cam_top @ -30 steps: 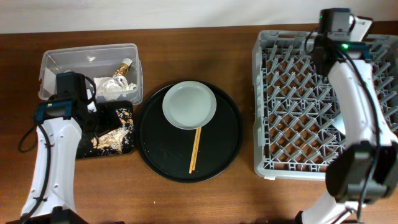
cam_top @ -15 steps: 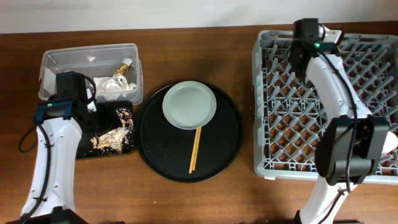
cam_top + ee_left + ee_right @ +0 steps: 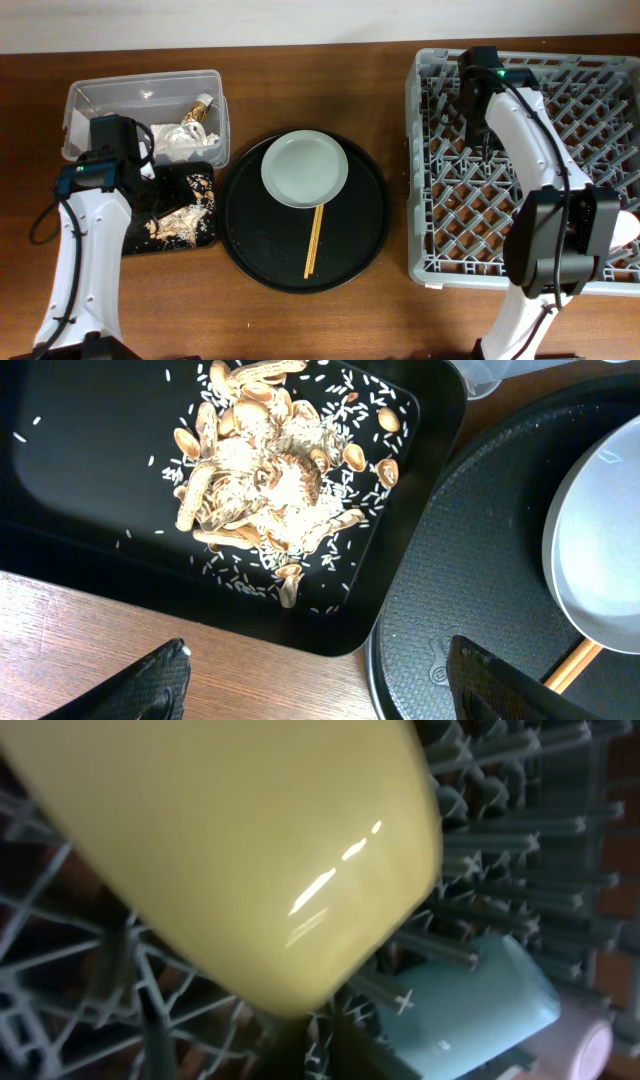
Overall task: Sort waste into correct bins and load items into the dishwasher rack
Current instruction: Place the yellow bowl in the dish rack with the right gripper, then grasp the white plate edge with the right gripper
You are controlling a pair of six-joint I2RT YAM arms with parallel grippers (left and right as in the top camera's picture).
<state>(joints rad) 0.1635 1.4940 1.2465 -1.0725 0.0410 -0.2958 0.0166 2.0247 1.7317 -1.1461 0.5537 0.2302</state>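
Observation:
My right gripper (image 3: 315, 1050) is shut on the rim of the small yellow bowl (image 3: 230, 850), low over the back left of the grey dishwasher rack (image 3: 440, 260). A light-blue cup (image 3: 470, 1010) and a pink cup (image 3: 590, 1045) lie among the pegs beside it. My left gripper (image 3: 320, 690) is open and empty over the corner of the shallow black tray (image 3: 90, 480), which holds tan food scraps (image 3: 260, 470) and rice. The grey-green plate (image 3: 305, 169) and the chopsticks (image 3: 314, 240) rest on the round black tray (image 3: 260, 240). The clear tub (image 3: 100, 100) holds white napkins (image 3: 175, 140) and the gold wrapper (image 3: 203, 104).
The clear tub and the black tray sit close together at the left, with the round tray touching the black tray's right edge. The right arm hides the bowl in the overhead view. Bare wood lies between the round tray and the rack.
My right arm has swung from the rack's back right corner leftward to its back left part and lower. The left arm, plate and chopsticks have not moved.

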